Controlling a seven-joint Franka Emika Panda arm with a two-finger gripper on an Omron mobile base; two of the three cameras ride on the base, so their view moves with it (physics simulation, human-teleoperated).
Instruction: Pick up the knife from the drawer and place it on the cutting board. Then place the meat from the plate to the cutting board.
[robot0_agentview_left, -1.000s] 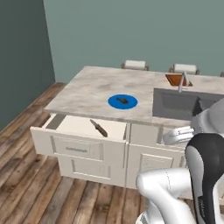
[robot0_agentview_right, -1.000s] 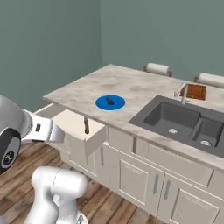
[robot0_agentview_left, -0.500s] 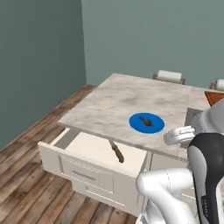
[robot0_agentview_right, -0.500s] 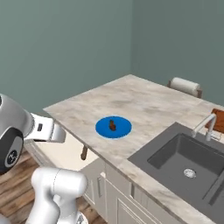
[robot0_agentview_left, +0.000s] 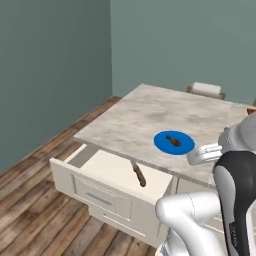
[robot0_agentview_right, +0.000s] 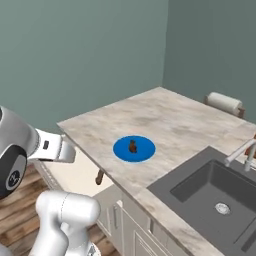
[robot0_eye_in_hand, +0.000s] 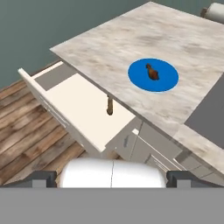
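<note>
Hand view shows us the knife lying in the open drawer, its brown handle out toward us and most of the blade tucked under the counter edge, while the meat sits on the plate above. Our gripper is spread wide with nothing in it, well short of the drawer. We judge the knife stiff, light and slim, the metal likely slippery, so we would pinch across the wooden handle.
</note>
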